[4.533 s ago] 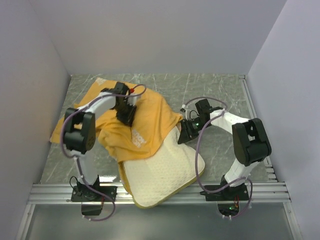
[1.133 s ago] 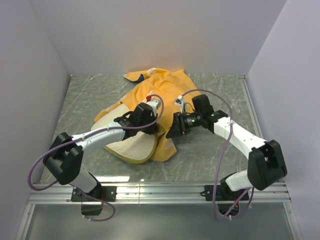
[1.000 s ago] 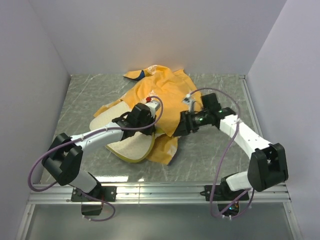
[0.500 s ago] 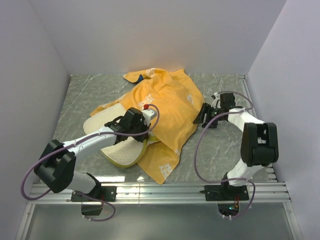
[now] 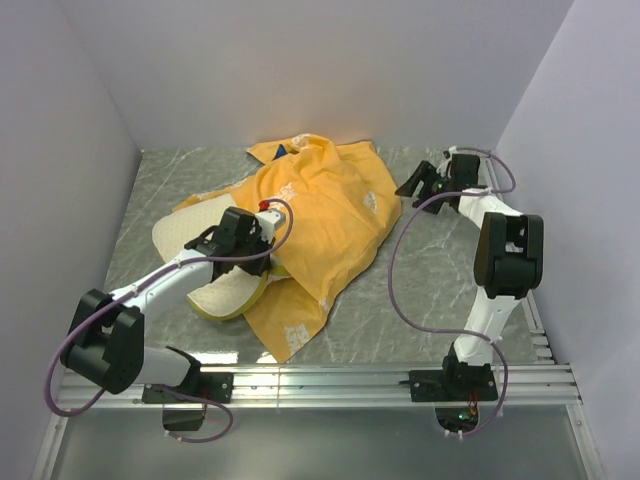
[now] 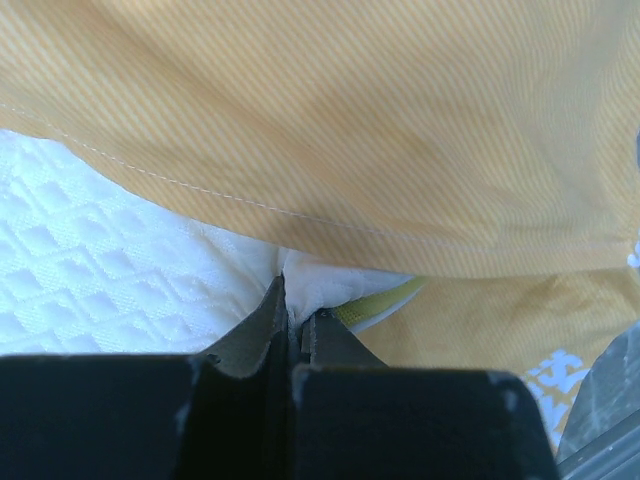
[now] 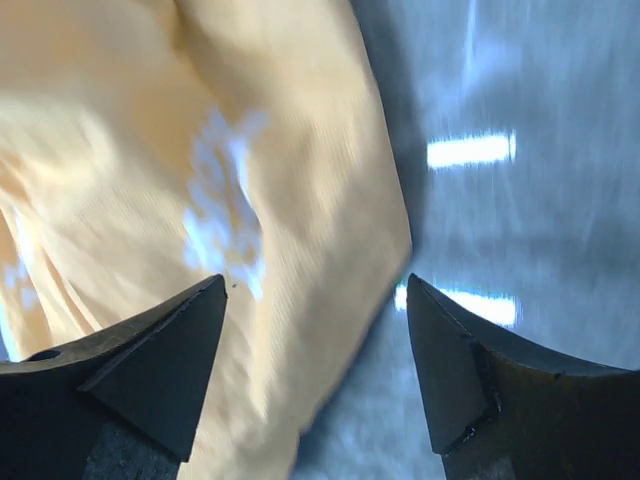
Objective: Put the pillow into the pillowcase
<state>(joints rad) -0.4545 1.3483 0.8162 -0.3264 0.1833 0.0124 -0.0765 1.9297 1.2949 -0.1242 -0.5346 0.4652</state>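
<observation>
Since half a second ago the left gripper [image 6: 295,315] has dragged the pillow [image 5: 183,236] leftward, and the right gripper [image 7: 315,285] has pulled back to the far right. The left gripper's jaws pinch the pillow's yellow-green edge, just under the pillowcase [image 5: 320,215] hem. The pillow lies left of centre on the table [image 5: 430,290]. Its long axis runs diagonally, with the bare end pointing near-left and the far-right end hidden under the orange-yellow cloth. Farther back, the right gripper is spread and empty beside the cloth's right edge.
</observation>
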